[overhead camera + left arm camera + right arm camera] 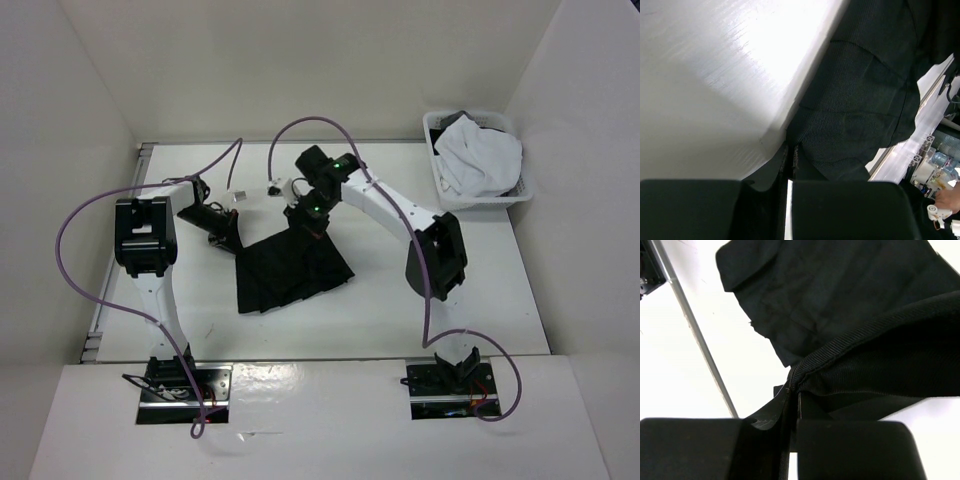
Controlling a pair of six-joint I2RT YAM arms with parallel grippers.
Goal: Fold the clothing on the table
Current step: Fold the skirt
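The black pleated skirt of thin fabric (290, 272) lies mostly flat in the middle of the large white smooth tabletop (480, 290), between the two arms, with its hem spread toward the near side. The left gripper (228, 237) sits at the skirt's far left corner, its jaws pressed together on the fabric's edge, which rises slightly off the surface there. The right gripper (309, 225) is at the far right corner, its jaws pinched tight on a ribbed, seamed edge of the skirt, which is lifted and folds over the cloth below. At the far right corner of the tabletop stands a small white plastic basket (490, 202) holding a crumpled white garment (485, 155).
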